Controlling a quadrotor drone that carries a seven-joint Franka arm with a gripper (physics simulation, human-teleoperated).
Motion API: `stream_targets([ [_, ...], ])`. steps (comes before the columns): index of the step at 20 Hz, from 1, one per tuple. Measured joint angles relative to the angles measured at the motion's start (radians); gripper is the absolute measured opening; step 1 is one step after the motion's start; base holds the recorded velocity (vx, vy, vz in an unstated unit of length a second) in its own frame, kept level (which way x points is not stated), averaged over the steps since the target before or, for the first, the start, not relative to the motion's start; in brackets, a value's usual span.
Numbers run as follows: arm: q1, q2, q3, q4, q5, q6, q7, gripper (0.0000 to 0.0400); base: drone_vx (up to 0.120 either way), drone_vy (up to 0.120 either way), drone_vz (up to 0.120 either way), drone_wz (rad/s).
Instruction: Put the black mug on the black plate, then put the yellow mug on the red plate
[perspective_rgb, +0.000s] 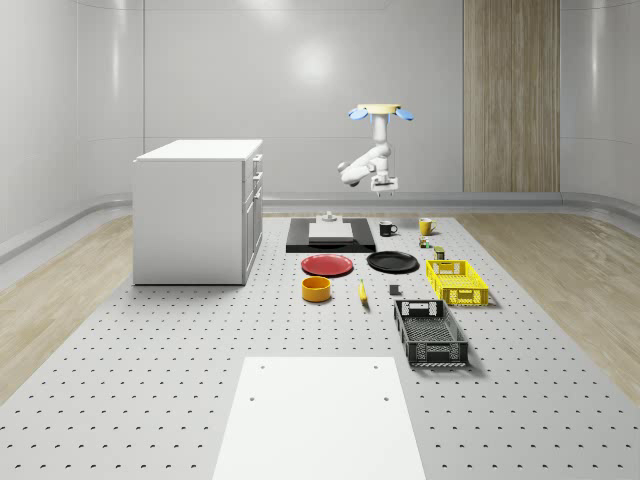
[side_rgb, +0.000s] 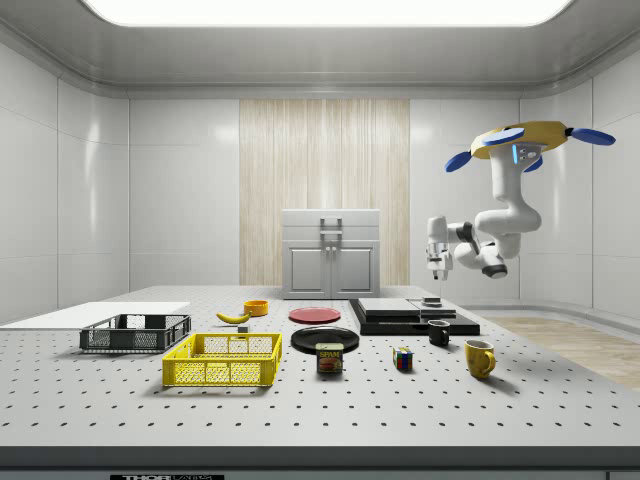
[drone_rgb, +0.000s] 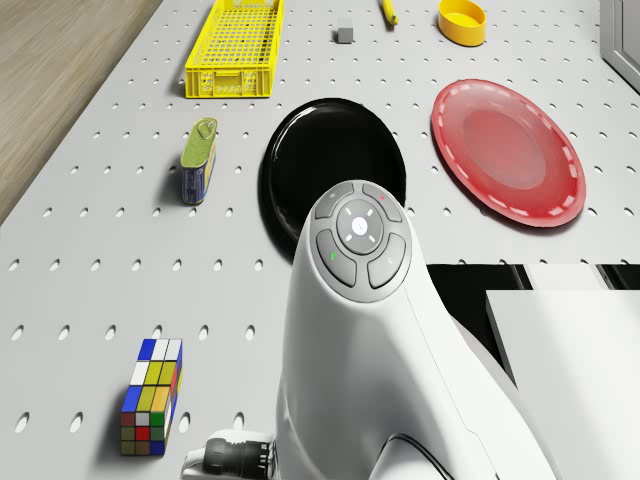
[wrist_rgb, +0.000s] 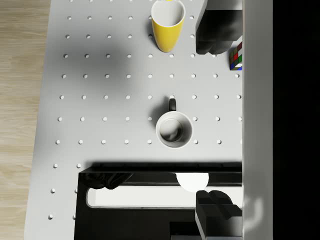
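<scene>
The black mug (perspective_rgb: 387, 228) stands upright on the table beside the black platform, with the yellow mug (perspective_rgb: 426, 226) a little to its right in the whole-scene view. The black plate (perspective_rgb: 392, 262) and red plate (perspective_rgb: 328, 264) lie side by side nearer the front, both bare. The drone (perspective_rgb: 378, 112) hovers over the mugs' end of the table. My gripper (perspective_rgb: 384, 186) points down, well above the black mug (side_rgb: 439, 333). In the wrist view my open gripper (wrist_rgb: 218, 120) has nothing between its fingers (wrist_rgb: 215, 32), and the black mug (wrist_rgb: 174, 130) sits just beside that gap.
A low black platform (perspective_rgb: 330, 235) holding a white block adjoins the black mug. A Rubik's cube (side_rgb: 402, 359) and a spam can (side_rgb: 330, 358) stand near the black plate. Yellow basket (perspective_rgb: 457, 281), black basket (perspective_rgb: 430, 333), orange bowl (perspective_rgb: 316, 289), banana (perspective_rgb: 362, 292) and white cabinet (perspective_rgb: 198, 210) lie farther off.
</scene>
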Motion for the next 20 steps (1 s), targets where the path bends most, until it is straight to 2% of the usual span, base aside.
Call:
stream_targets([
  [4, -0.042, -0.028, 0.022, -0.003, -0.007, -0.003, 0.029, 0.04, 0.12, 0.0, -0.12, 0.0],
  [7, -0.061, -0.047, 0.033, -0.003, -0.005, 0.002, 0.044, 0.04, 0.107, -0.053, 0.0, 0.0],
  [11, -0.079, -0.07, 0.045, -0.002, 0.003, 0.015, 0.058, 0.04, 0.0, -0.12, -0.01, 0.0],
  [14, -0.089, -0.087, 0.052, -0.001, 0.01, 0.027, 0.066, 0.04, 0.0, 0.0, -0.12, 0.0],
  [20, -0.104, -0.119, 0.064, 0.001, 0.026, 0.053, 0.079, 0.04, -0.12, 0.0, -0.12, 0.0],
])
